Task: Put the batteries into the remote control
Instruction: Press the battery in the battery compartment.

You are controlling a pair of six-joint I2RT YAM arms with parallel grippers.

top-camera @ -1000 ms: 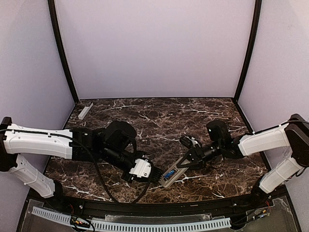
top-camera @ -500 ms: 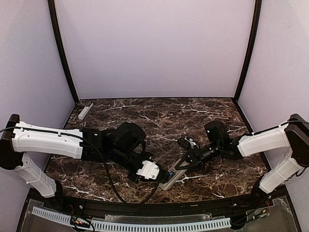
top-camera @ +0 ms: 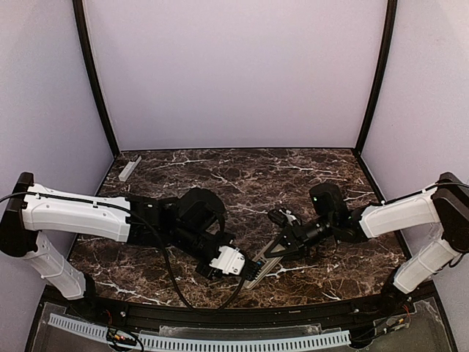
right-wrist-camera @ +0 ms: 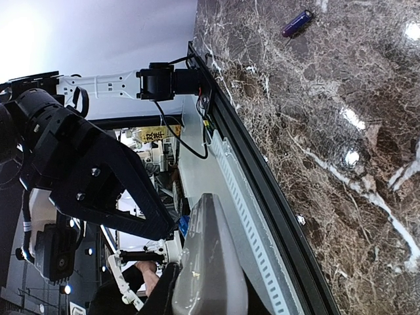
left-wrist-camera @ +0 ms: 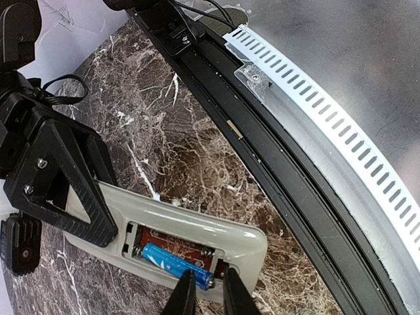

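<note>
The remote control (top-camera: 268, 257) lies back-up, tilted, near the table's front edge. My right gripper (top-camera: 286, 246) is shut on its far part; in the right wrist view the remote (right-wrist-camera: 211, 249) fills the space between the jaws of the right gripper (right-wrist-camera: 203, 296). In the left wrist view its open compartment holds one blue battery (left-wrist-camera: 172, 261) lying at a slant. My left gripper (left-wrist-camera: 209, 296) pinches that battery's near end, and it meets the remote's near end in the top view (top-camera: 248, 270). A second battery (right-wrist-camera: 296, 23) lies loose on the table.
A narrow pale grey bar (top-camera: 130, 168) lies at the table's far left corner. The black front rail (left-wrist-camera: 289, 197) and a slotted white cable duct (left-wrist-camera: 341, 131) run just beyond the remote's end. Lilac walls stand on three sides.
My left gripper has moved right, up to the remote's near end. My right gripper has shifted slightly left with the remote.
</note>
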